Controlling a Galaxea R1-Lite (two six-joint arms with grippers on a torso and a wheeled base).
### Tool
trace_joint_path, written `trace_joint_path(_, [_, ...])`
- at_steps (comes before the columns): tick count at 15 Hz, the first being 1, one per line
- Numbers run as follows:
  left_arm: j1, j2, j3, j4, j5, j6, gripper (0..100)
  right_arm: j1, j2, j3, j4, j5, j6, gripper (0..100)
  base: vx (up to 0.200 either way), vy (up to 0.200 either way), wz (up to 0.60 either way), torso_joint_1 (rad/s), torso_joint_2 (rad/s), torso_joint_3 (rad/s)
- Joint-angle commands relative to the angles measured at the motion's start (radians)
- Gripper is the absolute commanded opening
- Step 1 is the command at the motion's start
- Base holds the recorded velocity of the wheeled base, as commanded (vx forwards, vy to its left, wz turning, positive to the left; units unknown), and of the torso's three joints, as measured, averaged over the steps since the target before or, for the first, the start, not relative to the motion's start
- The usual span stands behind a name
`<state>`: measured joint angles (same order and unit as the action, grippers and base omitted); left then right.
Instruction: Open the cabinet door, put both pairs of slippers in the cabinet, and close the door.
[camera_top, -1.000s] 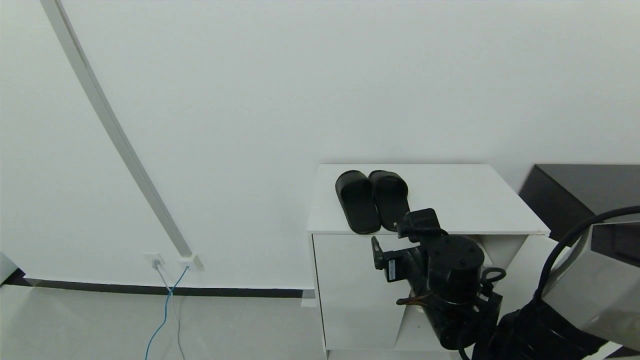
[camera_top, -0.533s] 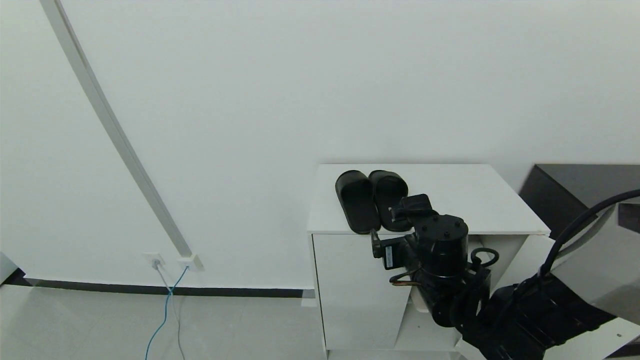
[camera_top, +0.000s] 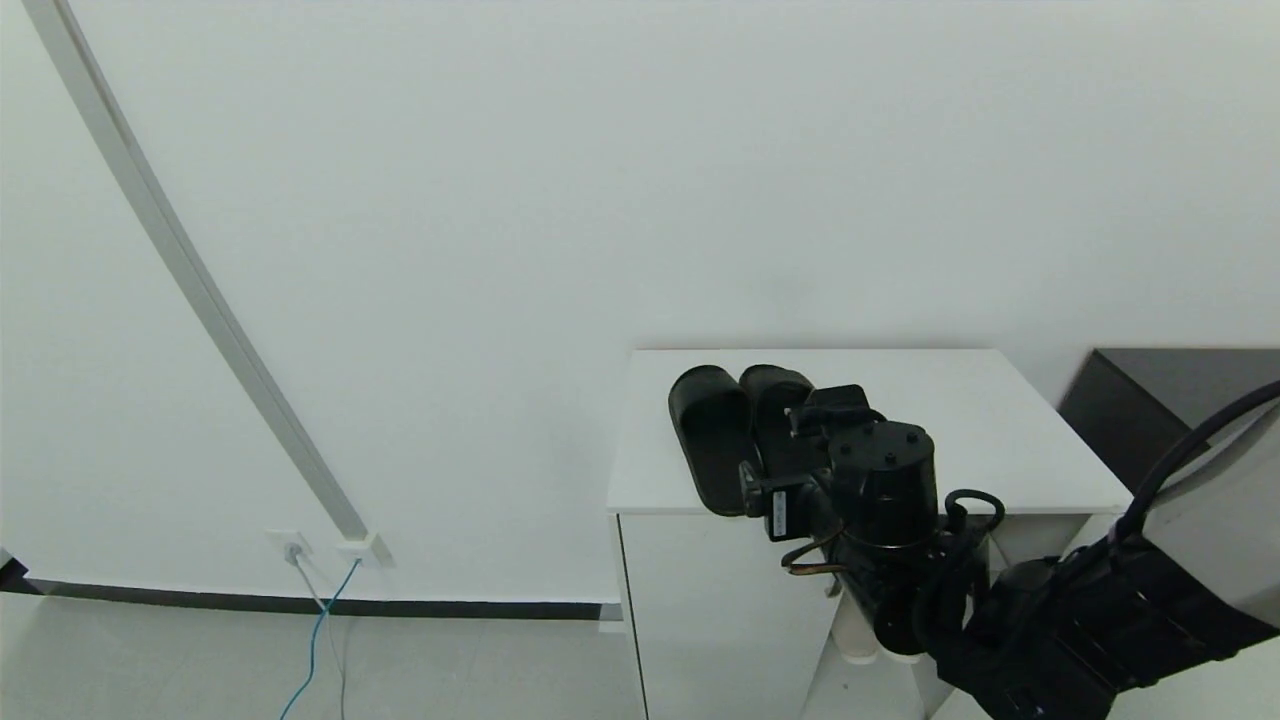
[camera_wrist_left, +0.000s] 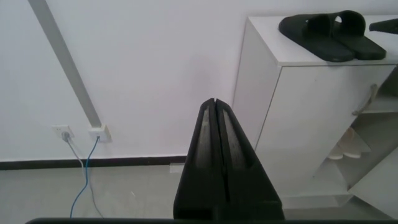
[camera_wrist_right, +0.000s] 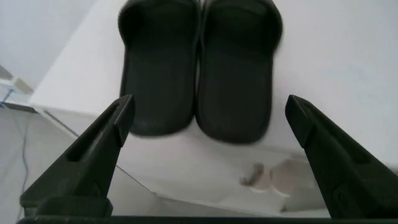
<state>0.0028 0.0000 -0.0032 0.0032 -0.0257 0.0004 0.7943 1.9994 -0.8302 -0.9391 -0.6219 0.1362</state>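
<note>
R claw (camera_wrist_right: 209, 102) wide, just short of black slippers (camera_wrist_right: 233, 68) on cabinet top (camera_top: 1000, 430), heels toward it, long axes along its reach; L claw (camera_wrist_left: 215, 106) closed, well apart.

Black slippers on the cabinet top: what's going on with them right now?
The right tool is open and lined up at the near end of the pair of black rubber slide slippers, not gripping them yet. The pair lies side by side on top of the white cabinet, whose right side stands open; something pale lies on a shelf inside. The left tool is shut on nothing, held low beside the cabinet.
</note>
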Motion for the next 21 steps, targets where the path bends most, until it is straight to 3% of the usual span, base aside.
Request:
trace_joint_path(1, [0.000,0.000,0.000,0.000,0.000,0.000,0,0.000,0.013,0.011,-0.001,0.004,0.002,100,0.000,0.000,0.00,0.000,0.00,0.000])
trace_joint_path(5, [0.000,0.002,0.000,0.000,0.000,0.001,0,-0.007,0.114,-0.040,-0.015,0.036,0.016,100,0.000,0.000,0.00,0.000,0.00,0.000])
trace_joint_path(10, [0.000,0.002,0.000,0.000,0.000,0.001,0,-0.084,0.326,-0.320,-0.009,0.053,0.011,100,0.000,0.000,0.00,0.000,0.00,0.000])
trace_joint_path(14, [0.000,0.000,0.000,0.000,0.000,0.000,0,-0.132,0.403,-0.468,0.040,0.054,-0.012,100,0.000,0.000,0.00,0.000,0.00,0.000])
trace_joint_path(21, [0.000,0.000,0.000,0.000,0.001,0.000,0,-0.158,0.461,-0.580,0.088,0.054,-0.024,100,0.000,0.000,0.00,0.000,0.00,0.000])
